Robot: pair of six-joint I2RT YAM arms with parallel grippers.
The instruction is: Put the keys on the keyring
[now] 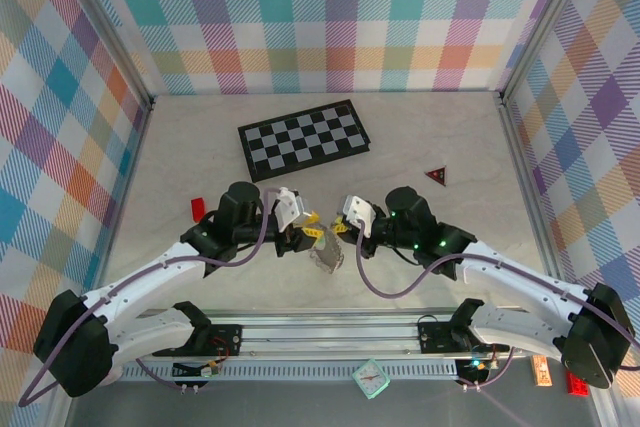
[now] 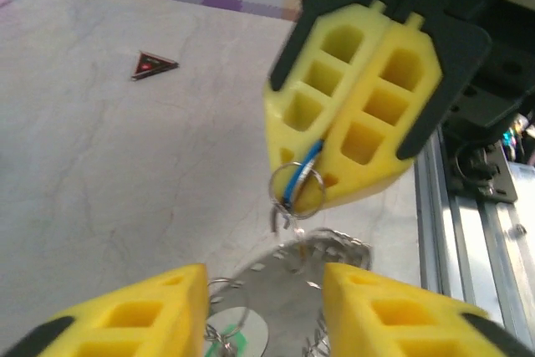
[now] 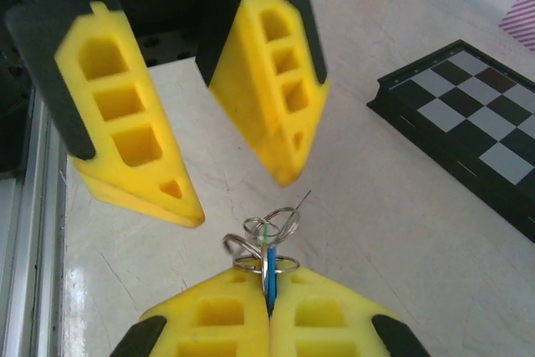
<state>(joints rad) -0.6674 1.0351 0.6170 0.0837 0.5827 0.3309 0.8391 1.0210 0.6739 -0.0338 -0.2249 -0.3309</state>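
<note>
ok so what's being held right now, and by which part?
Right gripper is shut on the blue key, pinched by its coloured head at the fingertips, with the keyring hanging below. Left gripper is open, holding nothing.

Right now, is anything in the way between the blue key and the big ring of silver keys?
Nothing visible. The right gripper pinches the blue key right beside the keyring; the left gripper is open nearby.
</note>
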